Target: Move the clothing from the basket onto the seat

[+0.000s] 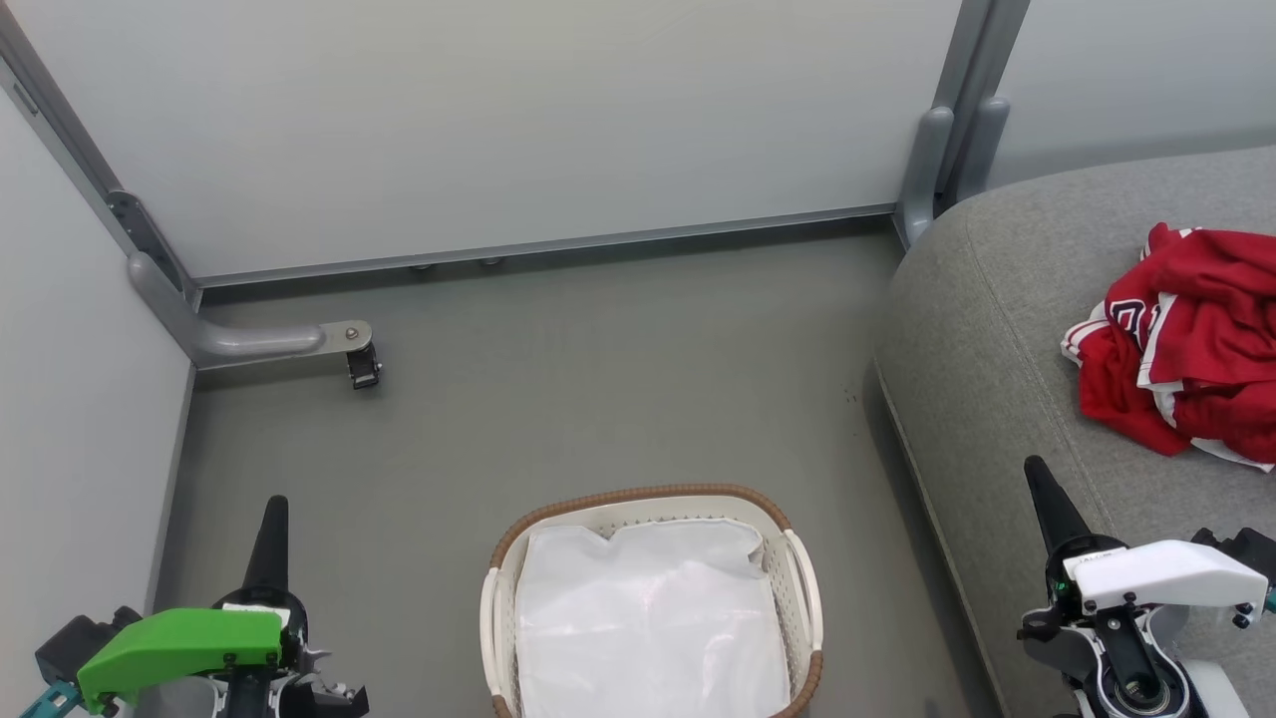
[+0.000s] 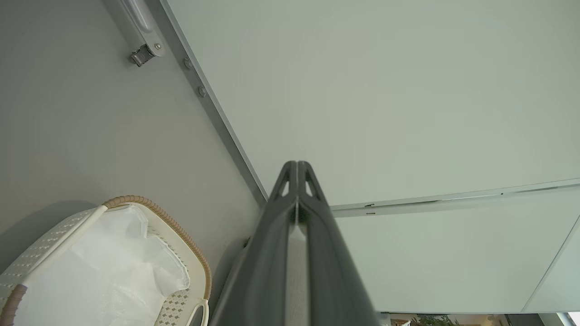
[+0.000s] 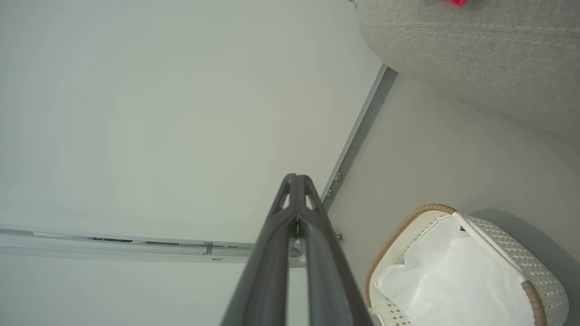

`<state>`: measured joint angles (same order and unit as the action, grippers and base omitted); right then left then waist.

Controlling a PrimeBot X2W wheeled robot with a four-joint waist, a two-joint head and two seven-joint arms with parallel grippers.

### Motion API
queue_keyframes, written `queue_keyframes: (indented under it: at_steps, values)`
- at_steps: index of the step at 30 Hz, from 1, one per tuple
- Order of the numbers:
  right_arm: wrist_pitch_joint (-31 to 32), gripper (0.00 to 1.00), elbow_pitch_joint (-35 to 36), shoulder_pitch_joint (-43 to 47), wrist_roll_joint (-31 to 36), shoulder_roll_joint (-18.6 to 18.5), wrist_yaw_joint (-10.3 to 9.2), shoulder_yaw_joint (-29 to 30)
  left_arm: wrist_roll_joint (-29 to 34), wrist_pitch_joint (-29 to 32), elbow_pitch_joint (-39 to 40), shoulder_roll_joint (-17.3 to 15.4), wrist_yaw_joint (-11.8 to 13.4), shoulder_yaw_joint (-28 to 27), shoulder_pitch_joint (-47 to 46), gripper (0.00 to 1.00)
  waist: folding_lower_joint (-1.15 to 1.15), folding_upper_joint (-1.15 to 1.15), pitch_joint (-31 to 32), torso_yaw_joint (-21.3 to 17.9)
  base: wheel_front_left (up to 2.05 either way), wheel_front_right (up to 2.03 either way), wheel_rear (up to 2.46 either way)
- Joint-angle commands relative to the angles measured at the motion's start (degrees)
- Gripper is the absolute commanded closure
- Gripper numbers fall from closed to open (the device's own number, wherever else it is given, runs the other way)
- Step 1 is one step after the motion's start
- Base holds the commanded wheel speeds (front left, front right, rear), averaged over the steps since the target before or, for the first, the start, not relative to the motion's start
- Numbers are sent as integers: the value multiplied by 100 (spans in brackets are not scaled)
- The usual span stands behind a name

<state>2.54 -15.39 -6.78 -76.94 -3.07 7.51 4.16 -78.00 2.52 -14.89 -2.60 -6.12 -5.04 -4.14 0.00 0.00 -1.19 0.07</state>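
The red clothing (image 1: 1186, 344) lies crumpled on the grey seat (image 1: 997, 299) at the right, white trim showing; a sliver of the clothing (image 3: 454, 2) peeks over the seat (image 3: 476, 50) in the right wrist view. The cream basket (image 1: 802, 578) with its brown rim stands on the floor at bottom centre, holding just its white liner (image 1: 648, 618). My left gripper (image 1: 272, 514) is shut and empty, left of the basket (image 2: 181, 235). My right gripper (image 1: 1037, 474) is shut and empty, over the seat's front edge, right of the basket (image 3: 539, 280).
Pale partition panels (image 1: 518, 120) with grey metal frames close off the back and left. A grey foot with a caster (image 1: 361, 367) juts onto the floor at the left. Grey floor (image 1: 618, 379) lies open between the panels, the basket and the seat.
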Motion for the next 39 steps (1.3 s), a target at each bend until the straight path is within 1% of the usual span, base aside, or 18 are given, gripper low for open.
queue_keyframes:
  at_steps: [1,33,39]
  values:
    - [42,100,58,32,-132,-15,-2,34,-114,45,50,-39,-52,-25,-129,100,0,0,4,0,0,0,0]
    - [397,100,144,81,-1473,12,-2,243,-1382,399,90,-45,-156,-155,-245,100,0,0,93,-6,0,0,0]
    - [416,100,149,86,-1554,14,-2,254,-1452,424,90,-46,-153,-161,-244,100,0,0,101,-7,0,0,0]
